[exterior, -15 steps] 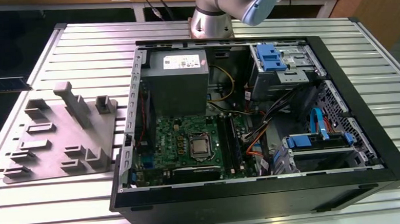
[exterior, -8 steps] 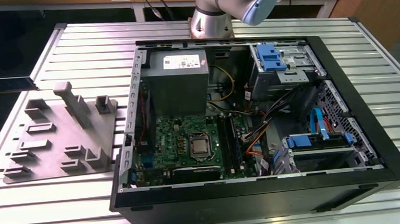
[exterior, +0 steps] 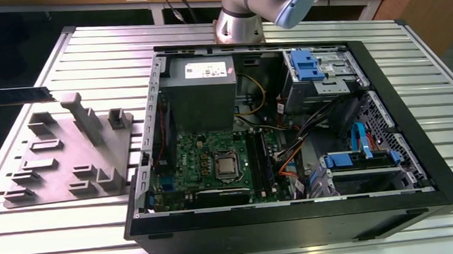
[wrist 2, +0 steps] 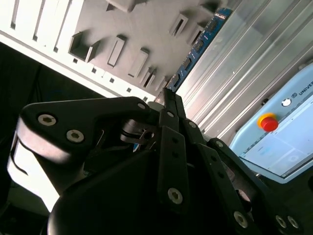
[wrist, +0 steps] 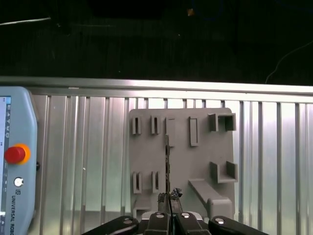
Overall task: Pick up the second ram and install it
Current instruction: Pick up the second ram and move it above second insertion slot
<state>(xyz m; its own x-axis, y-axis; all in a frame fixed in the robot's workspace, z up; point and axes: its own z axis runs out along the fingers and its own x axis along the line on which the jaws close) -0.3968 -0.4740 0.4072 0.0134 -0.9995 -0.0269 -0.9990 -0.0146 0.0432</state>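
First wrist view looks along the gripper [wrist: 169, 199], whose two black fingers are closed on the memory stick [wrist: 167, 164] near its middle. The stick is seen edge-on here, a thin dark line reaching out from the fingertips over a grey plastic holder tray [wrist: 200, 156]. In the second wrist view the gripper [wrist 2: 168, 95] pinches the same stick [wrist 2: 196, 45], and its flat face shows: a blue-green board with a row of black chips.

The tray [wrist 2: 146, 19] has several raised slots and pockets and lies on a ribbed metal table [wrist: 88, 147]. A pale blue control tablet [wrist: 17, 122] with a red button [wrist: 14, 154] shows off to one side, apart from the tray.

In the exterior view the stick [exterior: 23, 95] hangs level in the air at the far left (lifted clear of the tray [exterior: 66, 170], near its back corner). To the exterior view's right of the tray, an open computer case [exterior: 413, 146] lies on its side, its green circuit board [exterior: 200, 154] facing up. The robot arm [exterior: 240, 18] rises behind the case.
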